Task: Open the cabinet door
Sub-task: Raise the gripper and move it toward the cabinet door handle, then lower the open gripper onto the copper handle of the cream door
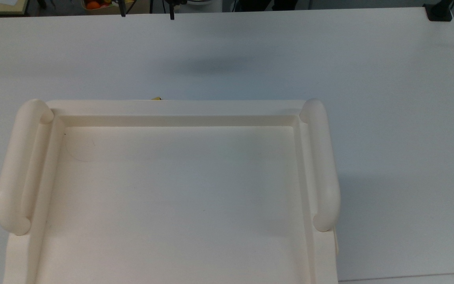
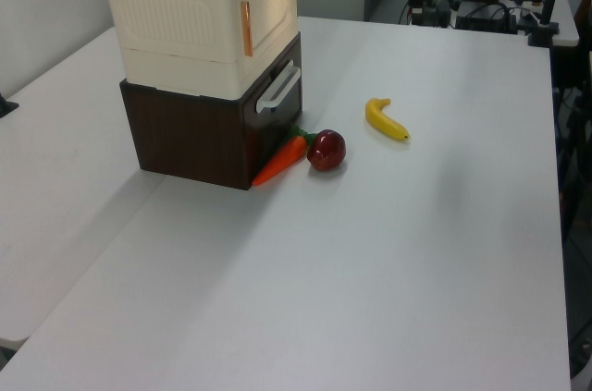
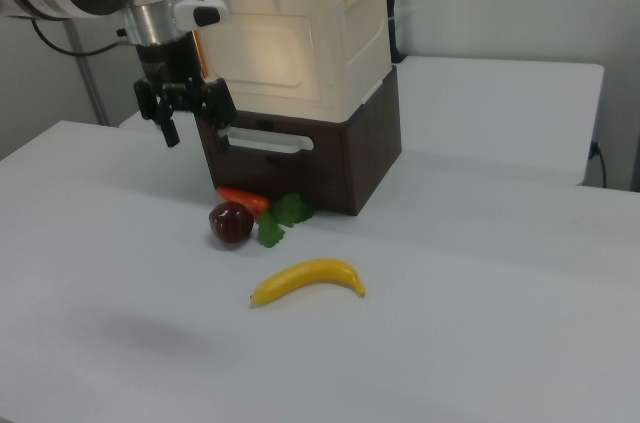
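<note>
Your gripper hangs in the air at the right view's left, in front of the cabinet's face and clear of the table. Its two fingers point down with a wide gap between them, and they hold nothing.

The cabinet door is the cream panel on the front of the cream upper box, and it sits flush and closed. In the left view you see the same door facing right, with a thin brownish strip running up its near edge. The gripper is just beside the door's left edge in the right view, apart from it as far as you can judge.

Under the cream box sits a dark brown drawer unit with a pale bar handle. On the table in front of it lie a carrot with green leaves, touching or almost touching the unit, and a dark red apple just beside the carrot. A banana lies nearer the right view's camera, well apart from the unit.

From above you see the cabinet's tray-like top with its rounded side rails.
</note>
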{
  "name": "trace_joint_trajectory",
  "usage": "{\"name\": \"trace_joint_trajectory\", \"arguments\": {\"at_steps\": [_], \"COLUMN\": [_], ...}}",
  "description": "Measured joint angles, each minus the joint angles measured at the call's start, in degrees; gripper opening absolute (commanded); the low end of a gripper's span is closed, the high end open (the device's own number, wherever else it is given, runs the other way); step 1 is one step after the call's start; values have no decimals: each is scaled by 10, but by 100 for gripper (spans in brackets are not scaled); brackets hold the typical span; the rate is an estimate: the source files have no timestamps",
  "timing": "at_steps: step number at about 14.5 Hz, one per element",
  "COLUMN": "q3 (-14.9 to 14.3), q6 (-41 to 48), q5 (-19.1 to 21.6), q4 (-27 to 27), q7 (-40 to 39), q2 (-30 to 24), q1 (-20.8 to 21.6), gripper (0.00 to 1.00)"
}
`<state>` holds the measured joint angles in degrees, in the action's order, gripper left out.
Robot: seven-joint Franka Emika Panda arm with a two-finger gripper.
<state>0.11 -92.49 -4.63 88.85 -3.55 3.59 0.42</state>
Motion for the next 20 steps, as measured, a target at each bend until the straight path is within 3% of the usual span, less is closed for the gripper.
{"name": "trace_joint_trajectory", "arguments": {"at_steps": [8,12,20], "q3": [2,2,2], "q6": [-102,-172,-286], "q5": [9,9,9], "q4": [-26,-69,-81], "q7": [21,34,47], "q2": [3,38,68], "q1": [55,92,99], "gripper": [100,100,100]}}
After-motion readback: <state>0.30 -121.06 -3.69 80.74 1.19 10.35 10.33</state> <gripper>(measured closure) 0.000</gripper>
